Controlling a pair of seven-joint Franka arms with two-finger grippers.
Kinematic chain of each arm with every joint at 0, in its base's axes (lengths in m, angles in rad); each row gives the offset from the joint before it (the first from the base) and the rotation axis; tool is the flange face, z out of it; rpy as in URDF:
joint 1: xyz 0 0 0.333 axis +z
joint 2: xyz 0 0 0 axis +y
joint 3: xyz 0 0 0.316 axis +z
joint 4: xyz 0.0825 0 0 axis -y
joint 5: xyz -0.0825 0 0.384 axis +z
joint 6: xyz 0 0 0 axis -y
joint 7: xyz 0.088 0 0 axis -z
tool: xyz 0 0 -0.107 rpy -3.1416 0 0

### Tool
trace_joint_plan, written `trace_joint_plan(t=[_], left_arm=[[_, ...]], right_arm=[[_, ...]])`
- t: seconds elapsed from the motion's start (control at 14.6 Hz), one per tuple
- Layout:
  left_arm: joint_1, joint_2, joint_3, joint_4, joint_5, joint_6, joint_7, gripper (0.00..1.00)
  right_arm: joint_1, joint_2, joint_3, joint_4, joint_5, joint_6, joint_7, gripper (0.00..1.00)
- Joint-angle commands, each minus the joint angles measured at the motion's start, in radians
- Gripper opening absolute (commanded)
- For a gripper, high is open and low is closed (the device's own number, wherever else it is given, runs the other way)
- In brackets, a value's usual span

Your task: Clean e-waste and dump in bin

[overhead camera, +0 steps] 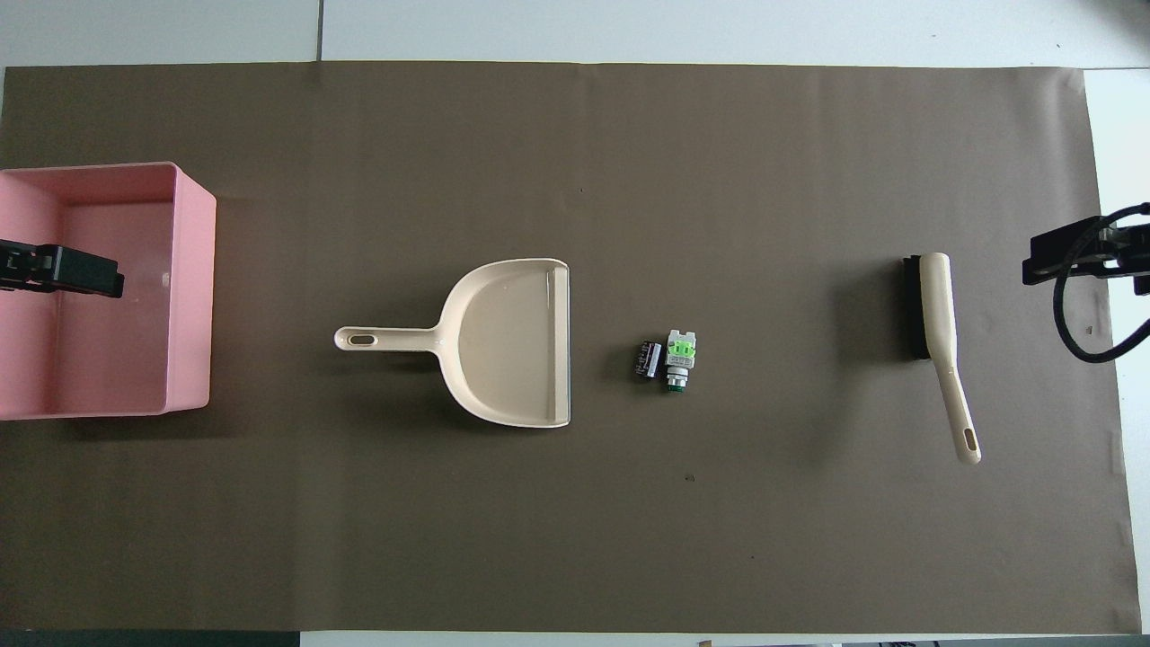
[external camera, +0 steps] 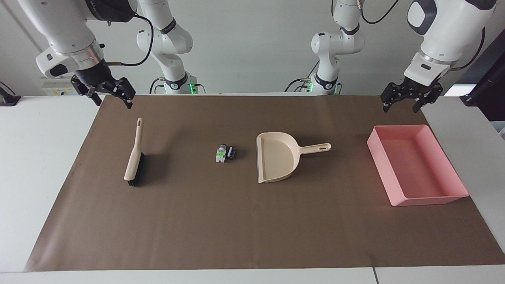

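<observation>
The e-waste (external camera: 225, 153) (overhead camera: 667, 357) lies mid-mat: a white bit with green marks touching a small black block. It sits beside the open mouth of a beige dustpan (external camera: 276, 157) (overhead camera: 512, 350). The bin (external camera: 428, 200) (overhead camera: 193, 288), a shallow pink tray, stands toward the left arm's end of the table with nothing in it. My left gripper (external camera: 408, 103) (overhead camera: 58, 270) hangs open and holds nothing, raised over the bin. My right gripper (external camera: 113, 100) (overhead camera: 1078, 252) hangs open and holds nothing, raised over the mat's edge near the brush handle.
A beige hand brush with black bristles (external camera: 134, 156) (overhead camera: 934, 332) lies toward the right arm's end, handle pointing toward the robots. A brown mat (external camera: 252, 236) covers the white table. The dustpan's handle points toward the bin.
</observation>
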Motion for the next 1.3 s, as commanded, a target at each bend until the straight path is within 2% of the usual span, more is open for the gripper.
trace_joint_plan(t=[0.0, 0.48, 0.55, 0.68, 0.96, 1.09, 1.23], left_arm=[[0.007, -0.020, -0.001, -0.025, 0.009, 0.005, 0.015, 0.99], [0.002, -0.011, -0.002, -0.002, 0.018, -0.004, 0.001, 0.99], [0.001, -0.011, -0.002, -0.003, 0.018, -0.012, 0.001, 0.99], [-0.010, -0.011, -0.007, 0.000, 0.018, -0.041, 0.014, 0.99], [-0.044, -0.011, -0.015, -0.009, -0.004, -0.023, 0.166, 0.98], [-0.057, -0.005, -0.016, -0.020, -0.057, -0.008, 0.310, 0.97], [-0.091, 0.006, -0.015, -0.037, -0.060, -0.009, 0.492, 0.97]], right_arm=[[-0.003, -0.009, 0.002, -0.005, 0.001, 0.004, 0.017, 1.00], [-0.011, -0.015, 0.004, -0.021, 0.004, -0.001, 0.024, 1.00], [-0.015, -0.035, 0.004, -0.060, 0.015, 0.007, 0.017, 1.00], [-0.017, -0.064, 0.002, -0.138, 0.016, 0.097, 0.007, 1.00], [-0.069, -0.197, -0.006, -0.479, 0.016, 0.335, -0.105, 1.00], [-0.109, -0.202, -0.006, -0.562, 0.016, 0.392, -0.165, 1.00], [-0.133, -0.178, -0.006, -0.622, 0.018, 0.436, -0.182, 1.00]])
